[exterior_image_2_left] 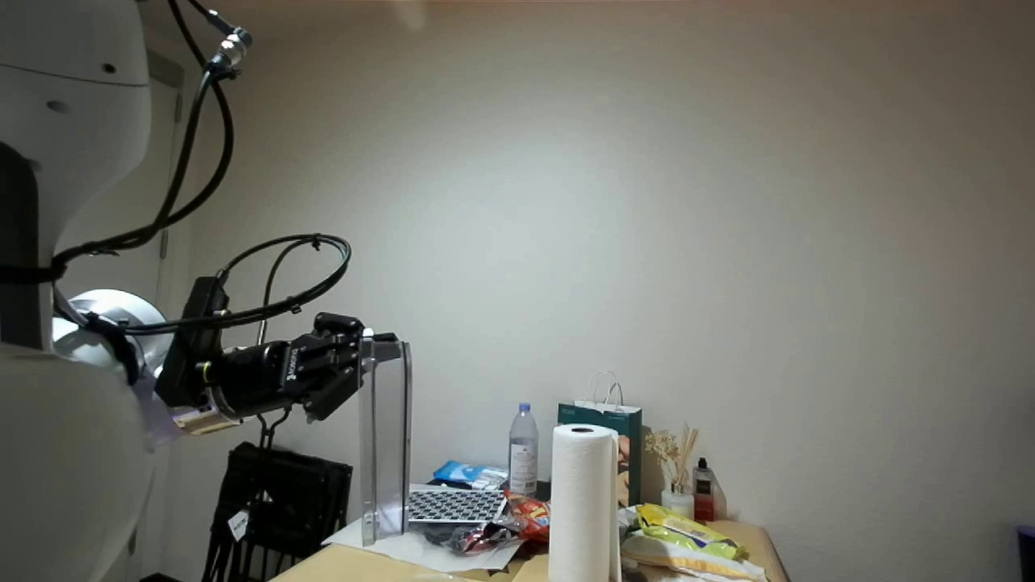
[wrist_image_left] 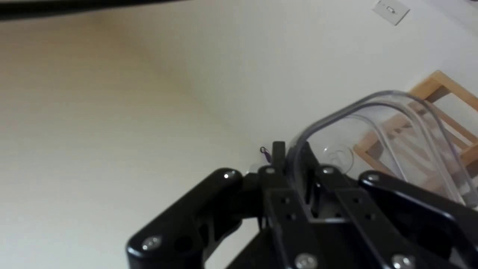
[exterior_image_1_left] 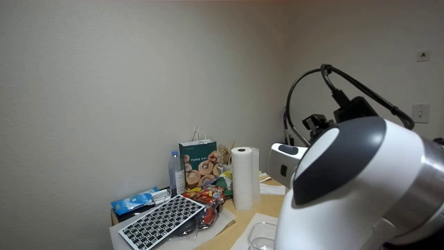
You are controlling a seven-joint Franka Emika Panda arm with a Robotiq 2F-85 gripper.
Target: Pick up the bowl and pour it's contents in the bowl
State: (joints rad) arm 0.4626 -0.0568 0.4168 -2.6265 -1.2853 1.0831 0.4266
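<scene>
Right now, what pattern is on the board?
Black and white checks; the board shows best in an exterior view.

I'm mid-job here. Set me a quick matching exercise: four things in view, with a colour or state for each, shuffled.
1 gripper
2 paper towel roll
3 bottle
4 paper bag

A blue-capped
B dark green, printed
C closed on a clear bowl
D white, upright

Pairs: 1-C, 2-D, 3-A, 4-B
</scene>
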